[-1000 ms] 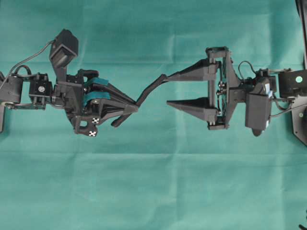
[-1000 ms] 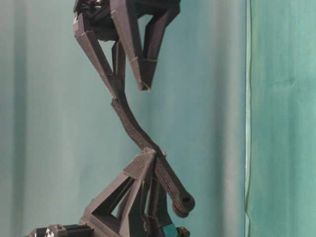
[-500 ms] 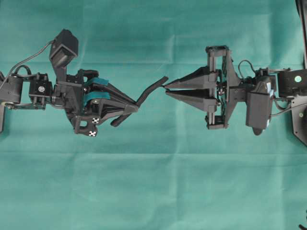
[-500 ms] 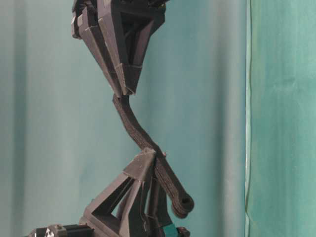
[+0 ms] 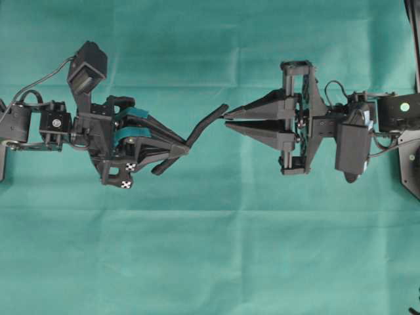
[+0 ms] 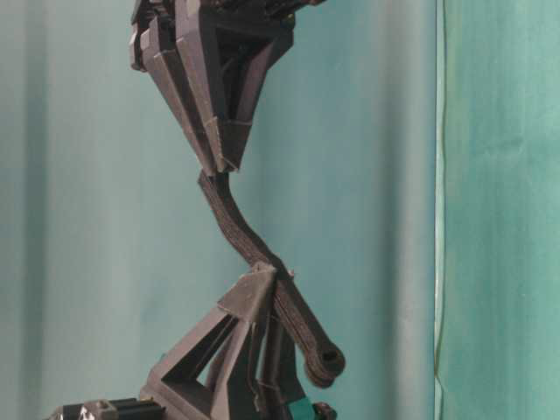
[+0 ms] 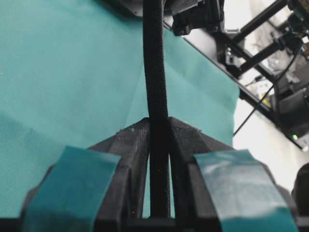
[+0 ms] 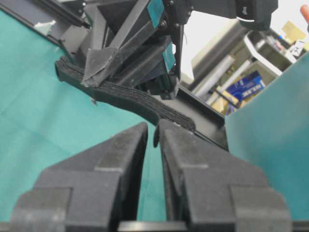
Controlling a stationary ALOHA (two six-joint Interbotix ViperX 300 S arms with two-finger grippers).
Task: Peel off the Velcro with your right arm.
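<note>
Left pincer (image 5: 186,149) clamping Velcro (image 5: 209,123), right pincer (image 5: 226,121) nearly closed on its tip

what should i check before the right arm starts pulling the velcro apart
1. Left end effector clamped on the Velcro: ok.
2. Right end effector shut at the strap's free end: not yet.
3. Right fingers hold one layer only: not yet.
4. Layers already separating: cannot tell; the strap looks whole at table level.
5. Strap off the green cloth: ok.

the right gripper (image 5: 227,119) has nearly closed on the velcro (image 5: 209,123) tip.
</note>
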